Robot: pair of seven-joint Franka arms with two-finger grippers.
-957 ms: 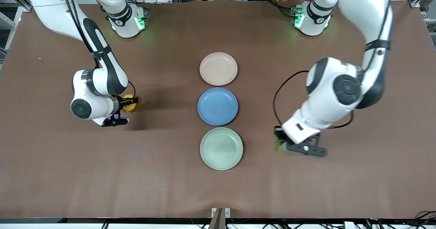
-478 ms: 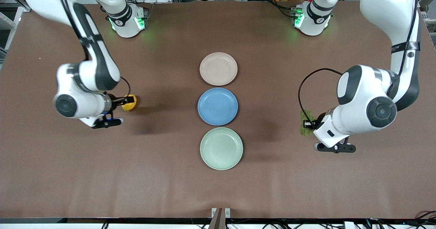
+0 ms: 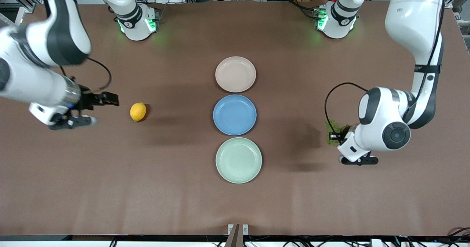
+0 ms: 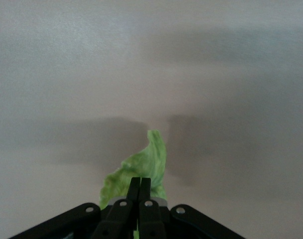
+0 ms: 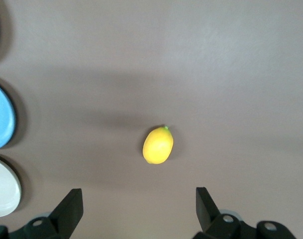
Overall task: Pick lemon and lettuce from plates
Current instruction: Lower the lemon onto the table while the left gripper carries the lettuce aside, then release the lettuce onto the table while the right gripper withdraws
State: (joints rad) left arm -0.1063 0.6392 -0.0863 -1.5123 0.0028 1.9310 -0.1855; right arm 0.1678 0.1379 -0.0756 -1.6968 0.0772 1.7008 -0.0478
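1. Lemon (image 3: pixel 138 112): it lies on the bare brown table (image 3: pixel 110 184) toward the right arm's end, well apart from all three plates, so it is already off its plate. In the right wrist view the lemon (image 5: pixel 158 145) sits free on the cloth with nothing touching it.
2. Right gripper (image 3: pixel 110 99): its jaws are spread wide and hold nothing; it hangs over the table just beside the lemon, toward the right arm's end.
3. Lettuce (image 3: pixel 332 131): it is pinched in the left gripper (image 3: pixel 336 137) over the table toward the left arm's end, clear of the plates. In the left wrist view the fingers (image 4: pixel 140 191) are clenched on the leaf (image 4: pixel 144 167), whose free end sticks out past them.
4. Step in hand, as I judge it: the lemon is done, and the lettuce is being brought to its resting spot. The next move calls for lowering the leaf to the cloth and parting the jaws.
5. Around: the beige plate (image 3: pixel 235 74), the blue plate (image 3: pixel 234 115) and the mint plate (image 3: pixel 238 160) stand empty in a row mid-table. Nothing blocks either arm.
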